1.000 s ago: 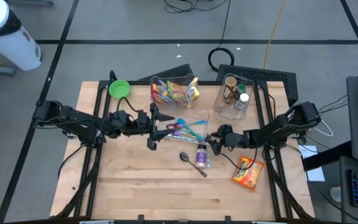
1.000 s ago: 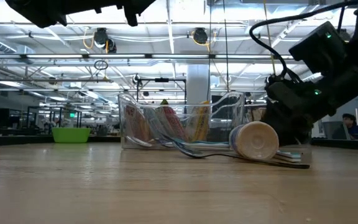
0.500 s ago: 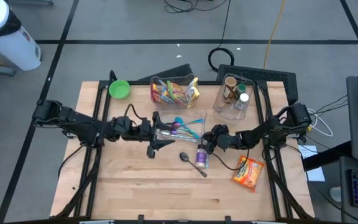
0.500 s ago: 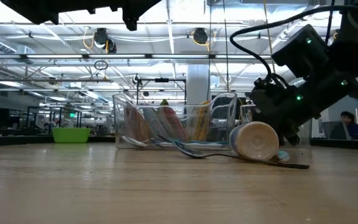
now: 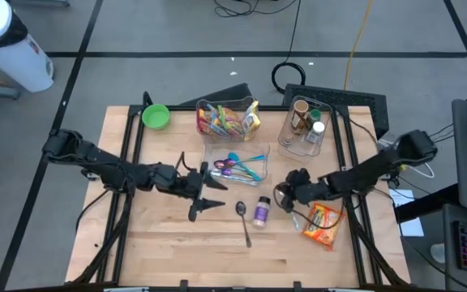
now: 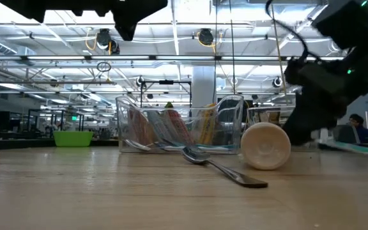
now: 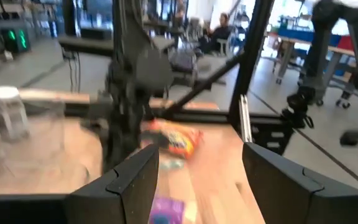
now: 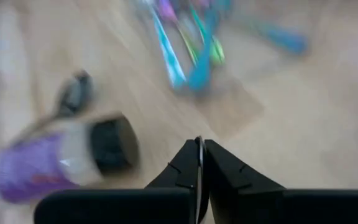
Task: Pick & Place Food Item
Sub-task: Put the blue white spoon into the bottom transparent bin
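Note:
The food item, an orange snack packet (image 5: 324, 223), lies flat on the table near its right edge and also shows in the left wrist view (image 7: 173, 138). My right gripper (image 5: 286, 195) is shut just left of the packet, its fingers (image 8: 188, 163) pointing toward a purple bottle (image 5: 261, 212) that lies on its side. My left gripper (image 5: 207, 197) hovers open left of the bottle and of a spoon (image 5: 243, 219), with nothing between its fingers (image 7: 135, 180).
A clear tray of coloured utensils (image 5: 237, 166) sits at mid-table. At the far edge stand a clear bin of food packets (image 5: 227, 118), a bin of bottles (image 5: 305, 126) and a green bowl (image 5: 156, 116). The strip along the table's near edge is bare wood.
My right gripper has shut and drawn back toward the table's right and near edges. My left gripper has gone from the tray's left side toward the near edge. The bottle has shifted nearer and turned, and the spoon has swung round.

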{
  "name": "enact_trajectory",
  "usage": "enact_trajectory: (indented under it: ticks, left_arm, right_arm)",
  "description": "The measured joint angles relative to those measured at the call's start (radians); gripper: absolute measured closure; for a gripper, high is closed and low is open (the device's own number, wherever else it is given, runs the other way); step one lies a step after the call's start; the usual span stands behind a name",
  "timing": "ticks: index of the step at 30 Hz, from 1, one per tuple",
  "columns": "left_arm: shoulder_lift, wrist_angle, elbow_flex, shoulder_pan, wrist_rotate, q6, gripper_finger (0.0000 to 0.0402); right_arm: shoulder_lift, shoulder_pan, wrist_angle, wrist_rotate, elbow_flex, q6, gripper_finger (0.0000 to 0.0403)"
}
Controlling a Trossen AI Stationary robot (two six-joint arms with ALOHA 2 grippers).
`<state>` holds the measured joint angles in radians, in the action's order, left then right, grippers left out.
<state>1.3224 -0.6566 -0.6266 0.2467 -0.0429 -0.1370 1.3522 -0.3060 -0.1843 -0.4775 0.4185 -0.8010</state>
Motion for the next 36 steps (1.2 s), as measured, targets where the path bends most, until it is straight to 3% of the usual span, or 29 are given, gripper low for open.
enact_trajectory:
  ticks: [5, 9, 13, 19, 21, 26, 32, 36]
  left_arm:
    - [0.0, 0.06, 0.0, 0.035, -0.016, -0.079, 0.016]
    - [0.0, 0.062, 0.0, 0.066, -0.069, -0.17, 0.016]
    - [0.0, 0.056, 0.0, 0.074, -0.155, -0.211, 0.016]
    - [0.046, 0.001, -0.002, 0.006, -0.135, -0.284, 0.016]
    - [0.102, -0.053, -0.007, -0.019, -0.086, -0.294, 0.016]
    - [0.291, -0.141, -0.108, -0.06, -0.003, -0.291, 0.016]
    - [0.495, -0.146, -0.306, -0.09, 0.122, -0.237, 0.016]
    - [0.594, -0.144, -0.429, -0.102, 0.143, -0.224, 0.016]
  right_arm:
    - [-0.156, -0.071, 0.003, -0.112, -0.001, 0.118, 0.04]
    - [-0.254, -0.115, -0.115, -0.186, -0.001, 0.303, 0.0401]
    - [-0.31, -0.129, -0.288, -0.171, -0.001, 0.522, 0.0402]
    - [-0.325, -0.126, -0.455, -0.145, -0.001, 0.731, 0.0402]
    - [-0.316, -0.116, -0.482, -0.13, -0.001, 0.749, 0.0402]
    - [-0.288, -0.071, -0.508, 0.029, 0.0, 0.687, 0.0402]
    - [-0.272, -0.069, -0.556, 0.04, -0.001, 0.673, 0.0402]
    - [-0.272, -0.074, -0.578, 0.062, 0.0, 0.678, 0.0402]
